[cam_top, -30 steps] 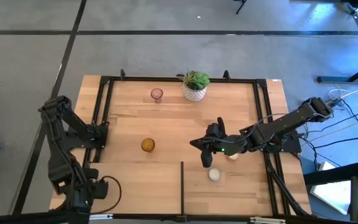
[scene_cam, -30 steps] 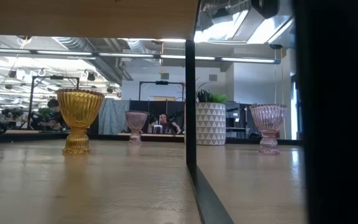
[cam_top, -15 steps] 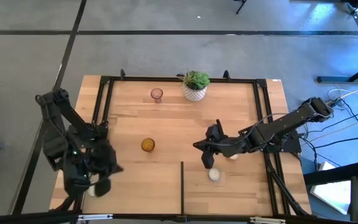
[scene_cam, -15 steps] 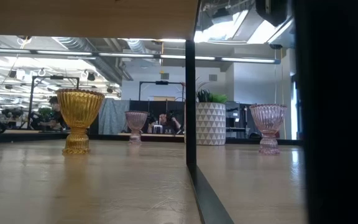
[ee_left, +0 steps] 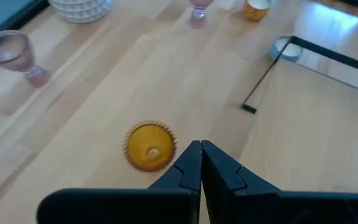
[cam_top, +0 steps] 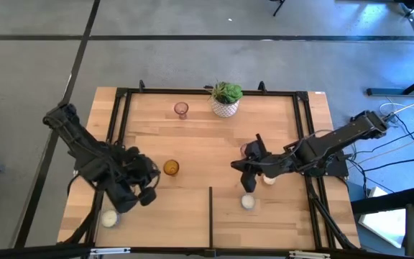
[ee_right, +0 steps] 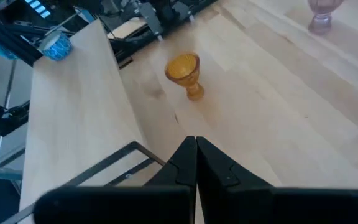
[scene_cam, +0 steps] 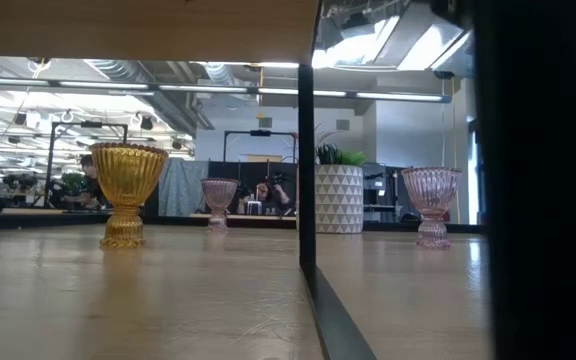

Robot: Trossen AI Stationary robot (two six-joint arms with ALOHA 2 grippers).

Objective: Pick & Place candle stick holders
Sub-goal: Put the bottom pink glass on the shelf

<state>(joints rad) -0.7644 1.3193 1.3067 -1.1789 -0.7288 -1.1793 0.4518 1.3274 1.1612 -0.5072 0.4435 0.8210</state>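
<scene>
A pale wooden bench (cam_top: 192,137) with a black frame stands on a grey floor, and a thin black divider bar (cam_top: 210,212) rises from its near edge. At the far edge sits the white pot with a green plant (cam_top: 226,98), and the rest is placed from it. Just to the pot's left stands a pinkish-purple holder (cam_top: 181,109). Well nearer the front and left of the pot stands the amber holder (cam_top: 170,167), upright on the wood. The left gripper (cam_top: 148,188) hangs just beside the amber holder, on its front-left side, and the left wrist view shows its two fingers pressed together with nothing between them, the amber holder just beyond their tips. Further toward the front left corner stands a blue holder (cam_top: 108,219). In front of the pot and slightly right hovers the right gripper (cam_top: 248,171); its wrist view likewise shows the fingers closed tight and empty. A second pinkish-purple holder (cam_top: 246,150) stands close behind that gripper, an orange holder (cam_top: 269,178) is just right of it, and a light blue holder (cam_top: 247,202) rests in front of it, right of the divider bar.
</scene>
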